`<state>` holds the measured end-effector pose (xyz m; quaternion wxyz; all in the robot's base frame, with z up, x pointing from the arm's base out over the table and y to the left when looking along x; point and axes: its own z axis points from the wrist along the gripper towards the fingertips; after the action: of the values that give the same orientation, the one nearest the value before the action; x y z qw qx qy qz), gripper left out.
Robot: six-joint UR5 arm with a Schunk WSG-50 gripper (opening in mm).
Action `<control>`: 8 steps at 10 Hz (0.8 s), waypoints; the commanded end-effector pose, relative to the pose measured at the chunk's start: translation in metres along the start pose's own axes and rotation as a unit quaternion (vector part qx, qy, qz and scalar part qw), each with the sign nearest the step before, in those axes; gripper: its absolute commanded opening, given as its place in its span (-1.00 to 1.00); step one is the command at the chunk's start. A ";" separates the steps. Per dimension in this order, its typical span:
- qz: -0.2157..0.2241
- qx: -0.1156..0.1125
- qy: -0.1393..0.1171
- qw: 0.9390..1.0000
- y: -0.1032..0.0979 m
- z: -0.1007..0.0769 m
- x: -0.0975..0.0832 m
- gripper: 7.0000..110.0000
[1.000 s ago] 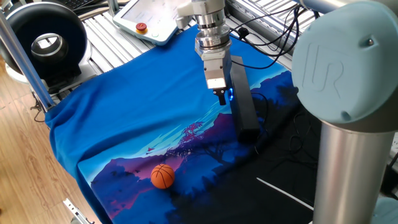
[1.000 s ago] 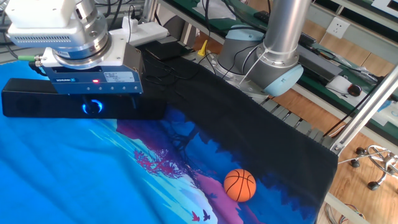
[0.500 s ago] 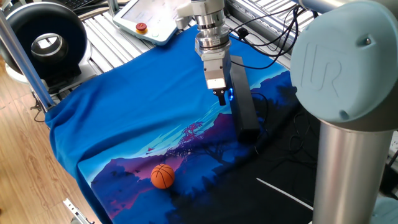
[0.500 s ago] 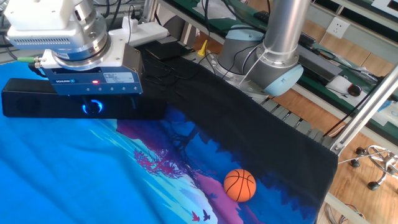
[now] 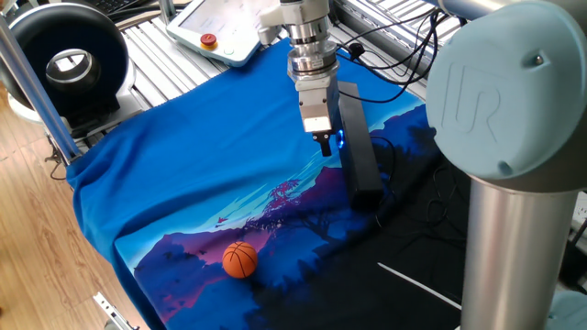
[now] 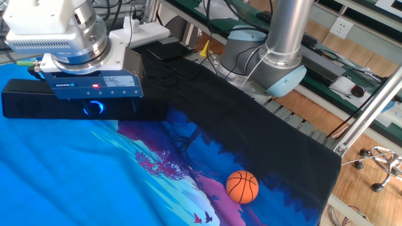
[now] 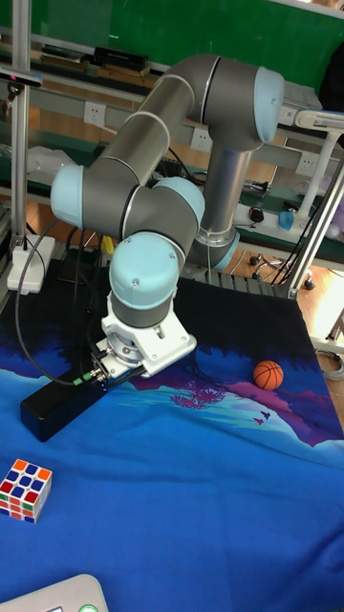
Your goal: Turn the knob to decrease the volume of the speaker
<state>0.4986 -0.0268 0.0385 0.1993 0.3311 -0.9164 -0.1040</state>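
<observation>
One arm, mine, reaches down over a counter (image 5: 183, 174) draped in a blue printed cloth. My jaws (image 5: 326, 145) hang at the front face of the speaker (image 5: 356, 156), a long slim black soundbar lying flat on the cloth. Its long axis runs away from the camera in one fixed view and left to right in the other fixed view. The knob (image 6: 93, 108), a small round dial ringed in bright blue light, sits on that front face, about midway along the bar. It lies about level with my jaw tips and just in front of them, so the dial's turning axis points out from the speaker's face, across the bar's length.

I cannot tell how wide my jaws are set, nor whether they touch the knob: my wrist body hides the fingertips in two views, and the third shows only a dark tip beside the blue glow.

My judgement is that the coming move depends on my jaws staying centred on that dial so a wrist rotation turns it down.

An orange ball (image 6: 242, 186) rests well apart, and a Rubik's cube (image 7: 25, 489) sits off the speaker's near end in the tall view.
</observation>
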 end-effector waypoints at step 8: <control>0.020 -0.008 0.021 1.000 0.002 -0.001 0.009 0.15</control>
<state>0.4932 -0.0312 0.0410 0.2181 0.3200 -0.9168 -0.0978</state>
